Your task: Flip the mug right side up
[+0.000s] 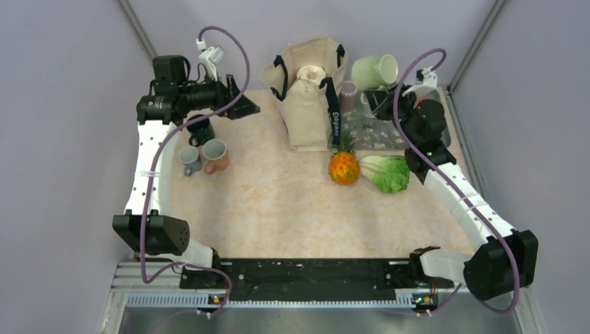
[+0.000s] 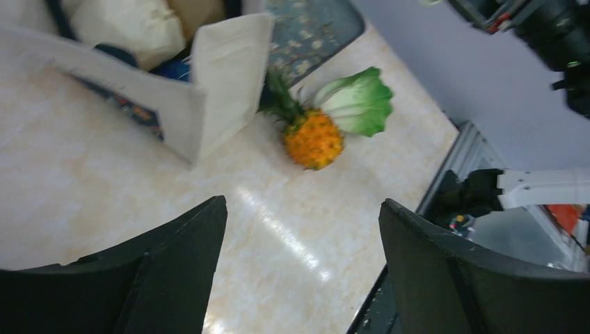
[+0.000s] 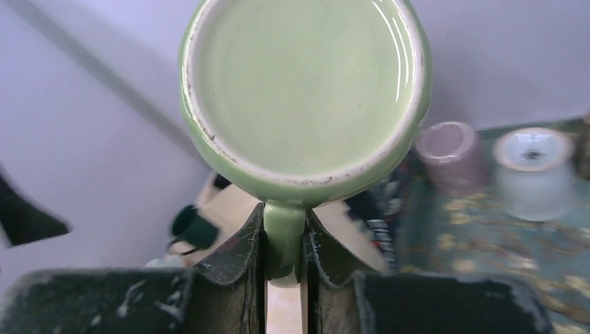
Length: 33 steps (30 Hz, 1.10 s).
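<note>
Right gripper (image 3: 284,240) pinching handle of green mug (image 3: 303,90) | mug aloft, just beyond the jaws, base toward wrist camera

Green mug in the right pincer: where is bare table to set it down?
Largest free patch: mid-table, bordered by brown mug, tote bag and pineapple. Also the near strip between pineapple, cabbage and the arm bases. Crowded: patterned mat under the right pincer holding the green mug, and the mug cluster at far left.
</note>
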Motion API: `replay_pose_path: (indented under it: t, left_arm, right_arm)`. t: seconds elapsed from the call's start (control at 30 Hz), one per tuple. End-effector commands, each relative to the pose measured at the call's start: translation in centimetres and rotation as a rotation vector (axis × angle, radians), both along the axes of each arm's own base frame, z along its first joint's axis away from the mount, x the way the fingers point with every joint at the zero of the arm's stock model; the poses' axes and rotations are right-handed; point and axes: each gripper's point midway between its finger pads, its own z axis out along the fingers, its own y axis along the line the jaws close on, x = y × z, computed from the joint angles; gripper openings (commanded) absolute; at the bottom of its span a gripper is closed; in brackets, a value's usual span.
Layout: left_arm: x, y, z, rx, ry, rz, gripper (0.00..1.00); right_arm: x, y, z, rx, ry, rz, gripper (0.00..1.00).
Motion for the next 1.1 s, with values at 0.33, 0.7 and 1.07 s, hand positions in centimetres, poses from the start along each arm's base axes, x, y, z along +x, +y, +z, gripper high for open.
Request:
replay_pose_path:
  t: [0.33, 0.7, 1.07]
  left_arm:
    - [-2.8, -9.7, 9.8, -0.308, -0.009, -0.27, 0.93]
    - [-2.5, -10.8, 10.3, -0.31, -0.019, -0.258, 0.83]
    - [-2.4, -11.0, 10.9, -0.317, -0.045, -0.264, 0.2]
  right_arm:
    - [-10.1, 15.2, 14.2, 0.374, -0.346, 0.608, 0.0]
    - [-11.1, 19.0, 13.5, 0.431, -0.295, 0.737, 0.0]
    - [-11.7, 24.4, 10.8, 0.463, -0.187, 0.892, 0.0]
